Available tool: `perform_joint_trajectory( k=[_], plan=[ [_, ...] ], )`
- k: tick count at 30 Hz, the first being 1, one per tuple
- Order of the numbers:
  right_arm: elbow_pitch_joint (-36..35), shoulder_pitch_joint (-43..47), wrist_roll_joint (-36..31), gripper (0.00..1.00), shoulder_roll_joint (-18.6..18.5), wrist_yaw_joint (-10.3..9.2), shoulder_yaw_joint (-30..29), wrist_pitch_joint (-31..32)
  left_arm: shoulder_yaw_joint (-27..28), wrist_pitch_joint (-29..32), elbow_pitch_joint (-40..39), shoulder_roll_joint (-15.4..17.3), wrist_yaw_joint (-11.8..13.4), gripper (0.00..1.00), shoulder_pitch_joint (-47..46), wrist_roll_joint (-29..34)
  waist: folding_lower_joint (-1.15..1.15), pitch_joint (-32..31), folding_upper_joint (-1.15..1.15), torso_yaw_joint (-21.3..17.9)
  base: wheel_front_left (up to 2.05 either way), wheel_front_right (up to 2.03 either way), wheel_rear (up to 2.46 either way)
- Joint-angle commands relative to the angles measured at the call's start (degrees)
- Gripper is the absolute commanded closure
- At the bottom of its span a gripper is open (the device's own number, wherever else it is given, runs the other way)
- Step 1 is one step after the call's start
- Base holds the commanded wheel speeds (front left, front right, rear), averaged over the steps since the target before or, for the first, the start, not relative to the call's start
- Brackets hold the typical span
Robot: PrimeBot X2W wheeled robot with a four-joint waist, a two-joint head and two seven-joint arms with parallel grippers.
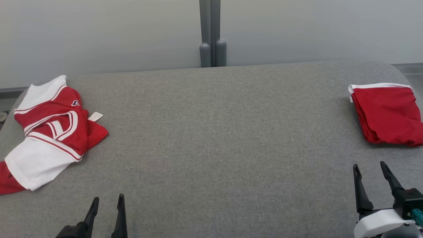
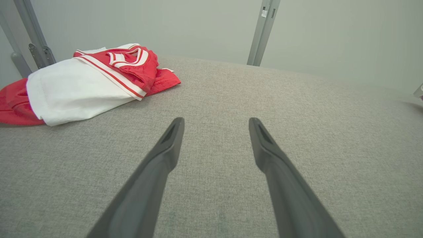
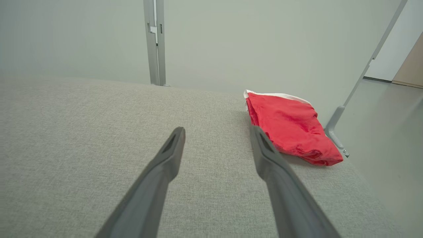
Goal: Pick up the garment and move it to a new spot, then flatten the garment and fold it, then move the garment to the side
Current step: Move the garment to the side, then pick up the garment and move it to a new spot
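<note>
left gripper (image 1: 107, 202) open, right gripper (image 1: 369, 168) open

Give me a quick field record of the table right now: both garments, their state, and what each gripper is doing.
surface: grey fabric-covered table
unfolded item: red and white jersey, bunched up at the table's left edge, paper tag showing
folded item: red folded garment, white trim at its far edge, at the table's right edge
left arm: left gripper open, empty, over bare table
right arm: right gripper open, empty, just short of the folded garment
contact: neither gripper touches cloth
</note>
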Motion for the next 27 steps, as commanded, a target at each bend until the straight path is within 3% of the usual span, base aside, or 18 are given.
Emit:
perform_joint_trajectory(
  k=[1,15,20,27],
  plan=[
    [0.18,0.57,0.17,0.00,0.39,-0.10,0.06,-0.17,0.15,0.02,0.25,-0.06,-0.42,0.00,0.52,0.44,0.00,-0.15,0.00,-0.04,0.00,0.00,0.00],
    [0.53,0.90,0.41,0.00,1.44,-0.10,2.20,-0.18,-1.00,0.01,1.39,0.11,-0.31,0.00,-1.19,0.13,0.00,-0.71,0.00,2.04,0.00,0.00,0.00],
    [0.43,0.85,0.82,0.00,1.25,-0.10,3.39,-0.17,-0.97,0.02,1.33,0.21,-0.30,0.00,-1.04,0.28,0.00,-1.38,0.00,6.55,0.00,0.00,0.00],
    [0.67,0.86,1.12,0.00,1.56,-0.10,5.48,-0.17,-0.54,0.02,0.56,0.58,-0.30,0.00,-0.21,0.68,0.00,-2.12,0.00,16.78,0.00,0.00,0.00]
  ],
)
